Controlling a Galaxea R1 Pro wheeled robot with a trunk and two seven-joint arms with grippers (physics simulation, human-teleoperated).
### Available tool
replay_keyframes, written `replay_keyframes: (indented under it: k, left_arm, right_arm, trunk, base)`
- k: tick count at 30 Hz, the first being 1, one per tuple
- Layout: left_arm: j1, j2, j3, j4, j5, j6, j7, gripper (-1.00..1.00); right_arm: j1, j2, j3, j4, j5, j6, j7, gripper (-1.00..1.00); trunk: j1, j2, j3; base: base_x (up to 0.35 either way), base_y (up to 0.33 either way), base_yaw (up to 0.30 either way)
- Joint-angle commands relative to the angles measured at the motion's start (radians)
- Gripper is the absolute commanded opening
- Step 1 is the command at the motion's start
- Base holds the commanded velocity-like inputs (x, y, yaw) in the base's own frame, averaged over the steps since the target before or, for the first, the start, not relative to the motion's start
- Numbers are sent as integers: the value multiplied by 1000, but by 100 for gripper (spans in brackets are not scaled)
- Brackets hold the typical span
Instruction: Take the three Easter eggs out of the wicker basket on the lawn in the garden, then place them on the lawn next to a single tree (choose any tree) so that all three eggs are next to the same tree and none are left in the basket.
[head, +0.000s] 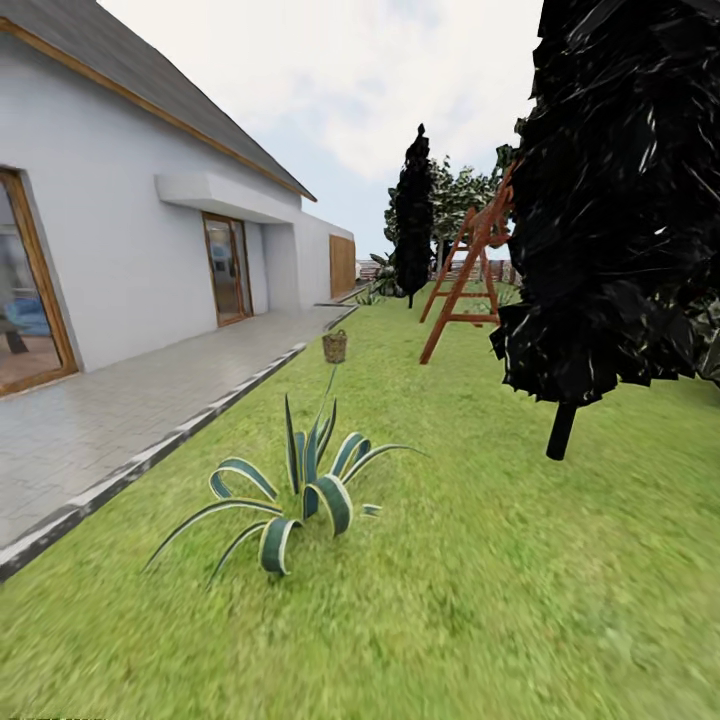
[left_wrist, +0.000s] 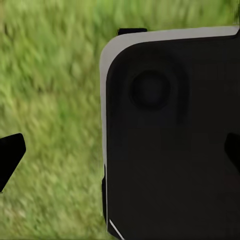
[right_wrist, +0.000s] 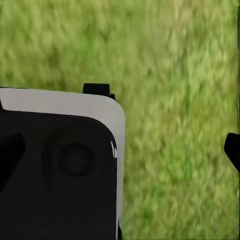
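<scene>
Nearest the camera, the lawn (head: 520, 590) carries a striped spiky plant (head: 300, 490). Beyond it, the wicker basket (head: 335, 346) stands upright on the grass just right of the paved path (head: 120, 410); its contents cannot be made out. Right: black conifer (head: 610, 200), swing frame (head: 470, 265). Far left: white house (head: 130, 220). Both wrist views face grass and dark robot bodywork (left_wrist: 170, 145); whether either gripper is open or closed cannot be told.

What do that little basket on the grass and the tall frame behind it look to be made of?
The wicker basket looks like brown woven cane, though it is too far off to show the weave. The swing frame looks like reddish-brown stained timber: straight beams with ladder-like rungs.
</scene>
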Motion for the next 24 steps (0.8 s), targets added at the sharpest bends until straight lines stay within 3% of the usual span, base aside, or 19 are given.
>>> replay_keyframes:
  k: [1, 7, 24]
  left_arm:
    - [1, 0, -1, -2, 0, -1, 0, 100]
    - [1, -1, -1, -2, 0, -1, 0, 100]
    - [1, -1, -1, -2, 0, -1, 0, 100]
  right_arm:
    - [-1, 0, 6, 3, -2, -6, 0, 100]
    - [-1, 0, 7, 3, 3, -6, 0, 100]
    - [-1, 0, 9, 3, 8, -6, -1, 100]
  trunk:
    - [0, 0, -1]
    - [0, 0, -1]
    - [0, 0, -1]
  base:
    - [277, -212, 291]
    - [277, -212, 258]
    - [277, -212, 10]
